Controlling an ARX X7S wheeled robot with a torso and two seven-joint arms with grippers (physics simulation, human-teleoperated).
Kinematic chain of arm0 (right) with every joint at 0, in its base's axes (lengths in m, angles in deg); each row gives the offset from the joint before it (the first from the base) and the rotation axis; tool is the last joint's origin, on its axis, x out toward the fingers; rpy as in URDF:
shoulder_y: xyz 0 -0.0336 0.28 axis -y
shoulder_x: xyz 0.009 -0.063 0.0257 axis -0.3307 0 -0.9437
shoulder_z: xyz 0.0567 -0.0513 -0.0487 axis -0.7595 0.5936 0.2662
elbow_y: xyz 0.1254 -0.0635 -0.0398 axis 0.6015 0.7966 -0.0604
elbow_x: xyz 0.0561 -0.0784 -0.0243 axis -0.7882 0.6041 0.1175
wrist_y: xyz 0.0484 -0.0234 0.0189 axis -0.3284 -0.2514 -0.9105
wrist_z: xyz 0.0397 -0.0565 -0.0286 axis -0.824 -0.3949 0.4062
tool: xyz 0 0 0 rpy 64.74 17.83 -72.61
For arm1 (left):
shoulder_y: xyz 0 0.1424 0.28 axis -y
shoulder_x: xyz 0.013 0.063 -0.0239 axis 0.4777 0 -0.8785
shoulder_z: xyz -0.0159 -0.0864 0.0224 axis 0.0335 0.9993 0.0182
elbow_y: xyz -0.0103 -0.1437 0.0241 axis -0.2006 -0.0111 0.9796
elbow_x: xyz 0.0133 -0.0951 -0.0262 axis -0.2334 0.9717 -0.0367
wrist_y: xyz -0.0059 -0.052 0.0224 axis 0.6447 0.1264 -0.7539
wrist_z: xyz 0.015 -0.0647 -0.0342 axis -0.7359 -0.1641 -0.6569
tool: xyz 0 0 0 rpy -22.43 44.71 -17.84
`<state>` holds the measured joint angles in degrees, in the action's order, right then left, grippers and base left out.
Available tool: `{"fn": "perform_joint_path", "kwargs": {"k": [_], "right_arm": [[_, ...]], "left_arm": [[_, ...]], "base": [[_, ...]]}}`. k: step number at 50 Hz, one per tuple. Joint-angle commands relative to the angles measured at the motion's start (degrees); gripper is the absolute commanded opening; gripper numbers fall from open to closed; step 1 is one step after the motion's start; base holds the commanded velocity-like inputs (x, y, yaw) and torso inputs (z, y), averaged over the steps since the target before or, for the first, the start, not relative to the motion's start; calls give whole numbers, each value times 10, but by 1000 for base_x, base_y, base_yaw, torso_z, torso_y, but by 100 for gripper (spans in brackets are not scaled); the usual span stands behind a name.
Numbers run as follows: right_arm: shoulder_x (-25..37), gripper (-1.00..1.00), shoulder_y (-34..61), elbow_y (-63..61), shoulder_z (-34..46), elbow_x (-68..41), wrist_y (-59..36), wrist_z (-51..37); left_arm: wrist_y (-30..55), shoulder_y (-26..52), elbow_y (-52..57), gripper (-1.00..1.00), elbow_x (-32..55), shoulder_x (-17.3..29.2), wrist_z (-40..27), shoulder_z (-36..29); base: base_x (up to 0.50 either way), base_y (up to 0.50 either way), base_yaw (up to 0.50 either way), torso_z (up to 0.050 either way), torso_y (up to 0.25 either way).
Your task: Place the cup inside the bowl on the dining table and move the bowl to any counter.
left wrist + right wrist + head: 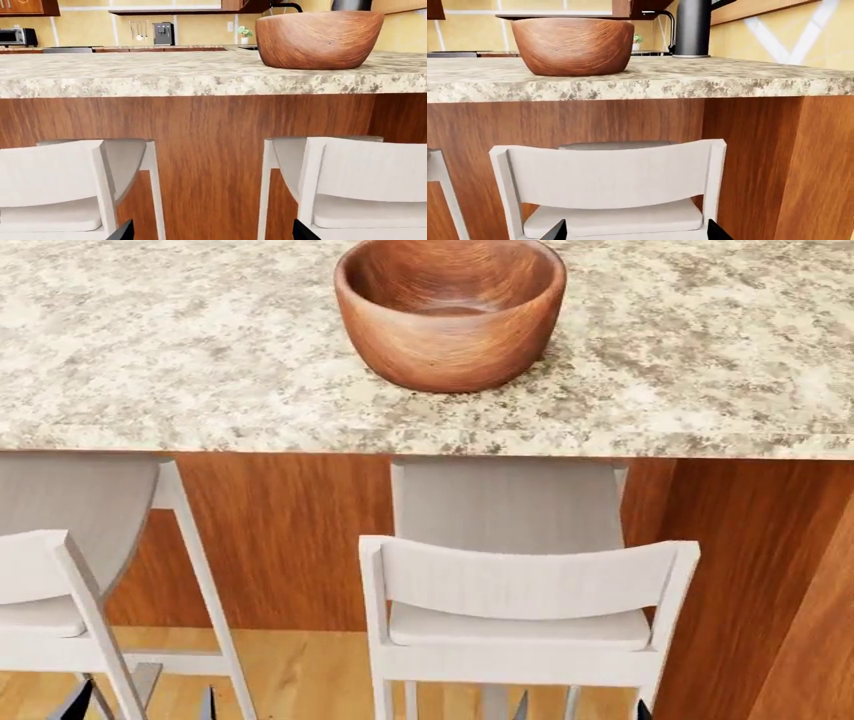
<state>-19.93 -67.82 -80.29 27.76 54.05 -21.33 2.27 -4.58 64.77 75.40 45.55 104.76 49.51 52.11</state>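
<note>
Above and ahead of both tools, the bowl (450, 310) sits near the counter (694, 360) edge, empty and reachable. The left tool (208, 231) and right tool (634, 231) hang low, fingers spread, grasping nothing. No cup visible.

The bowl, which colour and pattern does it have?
Reddish-brown wood with visible grain; the bowl shows best in the head view.

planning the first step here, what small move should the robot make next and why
Probably raise both arms above the table edge. Both claws hang low by the white stools, only their tips showing, well below the dining table top where the bowl stands. The cup is not in view, so lifting and looking for it comes first.
</note>
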Motion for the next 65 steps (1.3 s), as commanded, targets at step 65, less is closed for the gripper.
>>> {"fn": "perform_joint_path", "kwargs": {"k": [65], "right_arm": [[14,100,-2,-19,12,0,6,-11]], "left_arm": [[-17,-10,30,100,2,11,-26,1]], "base": [[0,0,0,31,0]]}}
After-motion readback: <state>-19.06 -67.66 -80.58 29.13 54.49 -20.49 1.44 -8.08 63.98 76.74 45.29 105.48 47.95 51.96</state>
